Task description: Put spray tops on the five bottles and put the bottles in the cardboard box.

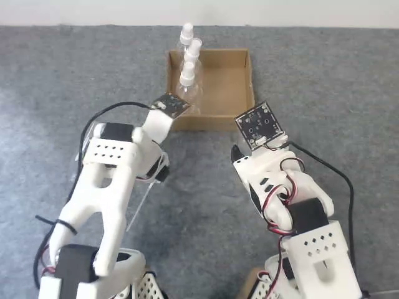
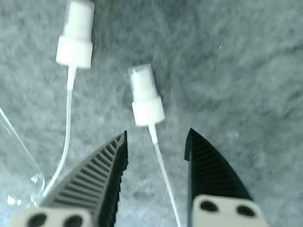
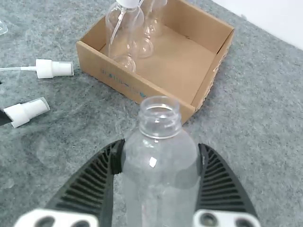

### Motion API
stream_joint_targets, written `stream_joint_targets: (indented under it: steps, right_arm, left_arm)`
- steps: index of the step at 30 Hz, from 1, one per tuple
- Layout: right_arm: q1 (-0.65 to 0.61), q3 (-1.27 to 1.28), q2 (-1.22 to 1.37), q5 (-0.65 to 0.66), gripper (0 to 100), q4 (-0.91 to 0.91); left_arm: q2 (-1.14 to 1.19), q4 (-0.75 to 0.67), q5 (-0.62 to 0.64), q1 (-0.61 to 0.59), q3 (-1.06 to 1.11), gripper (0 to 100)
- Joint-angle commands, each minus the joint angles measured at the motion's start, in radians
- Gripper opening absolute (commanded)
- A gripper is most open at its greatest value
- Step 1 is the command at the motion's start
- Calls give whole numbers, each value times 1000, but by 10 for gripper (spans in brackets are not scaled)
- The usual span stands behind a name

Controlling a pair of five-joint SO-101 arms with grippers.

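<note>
Step in hand, as I read it: pick up a spray top for the bottle held by the right arm.

The left gripper (image 2: 157, 134) is low over the bench (image 2: 246, 56), jaws apart. They straddle the thin dip tube of the nearer spray top (image 2: 144, 101), which lies flat with its white collar just beyond the fingertips. The second spray top (image 2: 75, 45) lies near, apart.

The right gripper (image 3: 159, 147) is clamped on the open bottle (image 3: 160, 113), upright, no top on, near the cardboard box (image 3: 118, 80). Three capped bottles (image 3: 124, 28) stand in one corner of the box.

To do it well:
- Close on the collar, not the tube, which would likely bend or slip.
- Keep clear of the second top.
- Keep the right arm steady and the bottle upright.
- Feed the tube tip into the neck first, then seat the collar.
</note>
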Motion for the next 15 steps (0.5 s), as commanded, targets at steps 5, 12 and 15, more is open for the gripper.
stream_joint_targets:
  steps: [5,12,15]
  right_arm:
    - [16,-18,-27,-9,115,-31]
    - [18,-18,-27,-9,115,-31]
    - [18,-18,-27,-9,115,-31]
  left_arm:
    - [129,-74,64,5,-124,186]
    - [367,-74,64,-21,-263,185]
    - [446,-74,64,-21,-318,184]
